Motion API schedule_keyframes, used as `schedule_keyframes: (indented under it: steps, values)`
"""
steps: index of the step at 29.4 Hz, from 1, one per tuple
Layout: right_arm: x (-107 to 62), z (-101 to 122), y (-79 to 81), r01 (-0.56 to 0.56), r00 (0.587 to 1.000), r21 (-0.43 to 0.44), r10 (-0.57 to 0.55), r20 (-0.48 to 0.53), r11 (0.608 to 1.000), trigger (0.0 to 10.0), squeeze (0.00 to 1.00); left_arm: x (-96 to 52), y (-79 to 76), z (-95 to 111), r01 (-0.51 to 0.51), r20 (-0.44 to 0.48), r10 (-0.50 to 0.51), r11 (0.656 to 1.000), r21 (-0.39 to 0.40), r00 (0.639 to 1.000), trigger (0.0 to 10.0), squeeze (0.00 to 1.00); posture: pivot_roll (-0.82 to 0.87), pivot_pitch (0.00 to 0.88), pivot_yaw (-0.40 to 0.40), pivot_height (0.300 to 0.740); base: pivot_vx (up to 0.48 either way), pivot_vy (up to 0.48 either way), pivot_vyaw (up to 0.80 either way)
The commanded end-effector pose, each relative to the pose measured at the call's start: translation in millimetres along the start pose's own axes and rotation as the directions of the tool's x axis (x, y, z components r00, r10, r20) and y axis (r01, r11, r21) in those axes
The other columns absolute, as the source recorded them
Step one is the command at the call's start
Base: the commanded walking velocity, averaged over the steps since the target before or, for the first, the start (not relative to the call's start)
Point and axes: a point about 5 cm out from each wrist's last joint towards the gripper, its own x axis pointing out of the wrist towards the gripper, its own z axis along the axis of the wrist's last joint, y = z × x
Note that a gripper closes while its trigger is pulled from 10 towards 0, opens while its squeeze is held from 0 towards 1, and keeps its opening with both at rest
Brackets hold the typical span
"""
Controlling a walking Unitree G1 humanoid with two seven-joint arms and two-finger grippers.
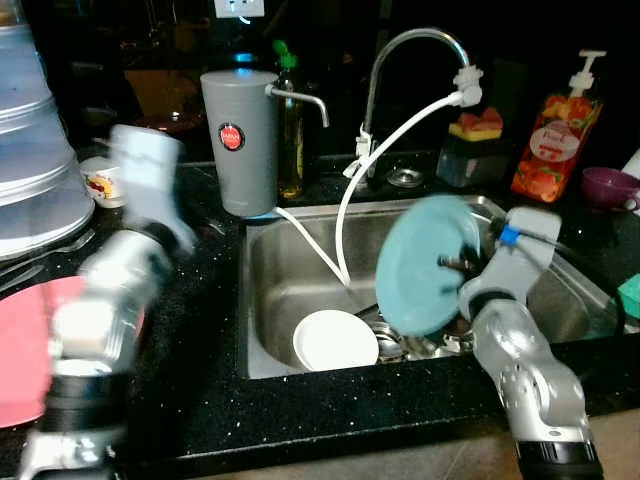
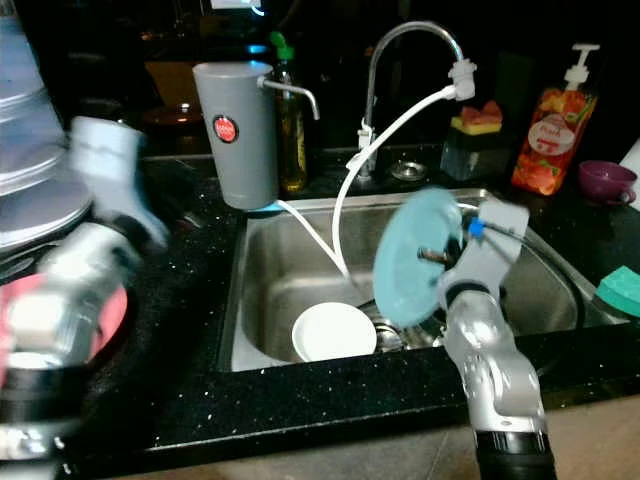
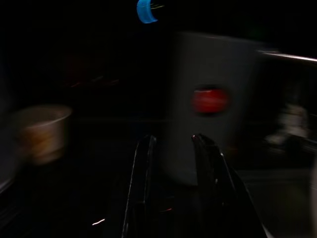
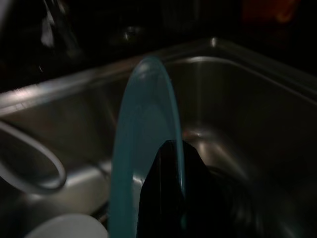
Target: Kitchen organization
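My right gripper point(image 1: 455, 265) is shut on a teal plate point(image 1: 428, 262), held on edge and nearly upright above the steel sink point(image 1: 290, 270). The right wrist view shows the plate's rim point(image 4: 143, 148) pinched by a black finger point(image 4: 171, 198). A white bowl point(image 1: 335, 340) lies on the sink floor, beside other dishes below the plate. My left arm point(image 1: 110, 290) is blurred over the black counter to the left of the sink. In the left wrist view, my left gripper point(image 3: 173, 141) is open with nothing between its fingers, pointing at a grey canister point(image 3: 213, 99) with a red label.
The grey canister point(image 1: 240, 140) stands behind the sink's left corner, with a faucet point(image 1: 415, 45) and white hose beside it. A pink plate point(image 1: 25, 345) lies at the left edge. A small cup point(image 1: 100, 180), an orange soap bottle point(image 1: 555, 135) and a purple cup point(image 1: 608, 187) sit on the counter.
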Motion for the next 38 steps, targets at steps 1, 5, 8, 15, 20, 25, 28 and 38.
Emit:
schedule_keyframes:
  steps: [1,5,8,15,20,25,28,38]
  values:
    - [3.6,-3.7,11.2,-0.050,0.999,-0.044,0.049,-0.014,0.998,10.0,0.15,-4.5,23.4,-16.1,-0.131,-0.158,0.132,0.991,0.013,0.979,10.0,0.00,0.12,0.108,-0.017,0.740,0.000,0.000,0.00]
    - [4.5,-15.8,23.3,-0.105,0.992,-0.062,0.100,-0.080,0.992,10.0,1.00,-15.4,50.4,-23.0,-0.275,-0.248,0.290,0.957,0.094,0.924,10.0,0.00,0.14,0.105,-0.022,0.740,0.000,0.000,0.00]
    - [2.3,-15.9,33.3,-0.152,0.986,-0.004,0.152,-0.071,0.988,10.0,1.00,-28.2,71.0,-25.2,-0.368,-0.268,0.393,0.919,0.143,0.880,10.0,0.00,0.15,0.108,-0.024,0.740,0.000,0.000,0.00]
    - [-2.2,10.5,37.8,-0.208,0.976,0.202,0.191,0.102,0.957,10.0,0.00,-53.1,108.8,-18.4,-0.545,-0.273,0.575,0.818,0.185,0.771,10.0,0.00,0.16,0.122,-0.018,0.740,0.000,0.000,0.00]
    - [-6.7,33.6,31.3,-0.241,0.958,0.328,0.169,0.234,0.913,10.0,0.00,-82.0,144.0,-7.8,-0.679,-0.237,0.738,0.675,0.289,0.632,10.0,0.00,0.15,0.128,-0.008,0.740,0.000,0.000,0.00]
    - [-9.2,38.7,28.4,-0.248,0.951,0.346,0.160,0.264,0.905,10.0,0.00,-116.8,167.3,-10.4,-0.755,-0.234,0.849,0.529,0.387,0.474,10.0,0.00,0.16,0.132,0.000,0.740,0.000,0.000,0.00]
    - [-9.1,38.2,28.1,-0.250,0.951,0.351,0.160,0.266,0.902,10.0,0.00,-127.8,164.2,-23.1,-0.764,-0.304,0.831,0.551,0.337,0.465,10.0,0.00,0.16,0.132,0.000,0.740,0.000,0.000,0.00]
    - [-8.5,39.5,32.2,-0.272,0.945,0.368,0.174,0.277,0.889,10.0,0.00,-146.9,147.6,-32.6,-0.828,-0.325,0.790,0.560,0.039,0.519,10.0,1.00,0.20,0.140,-0.005,0.740,0.000,0.000,0.00]
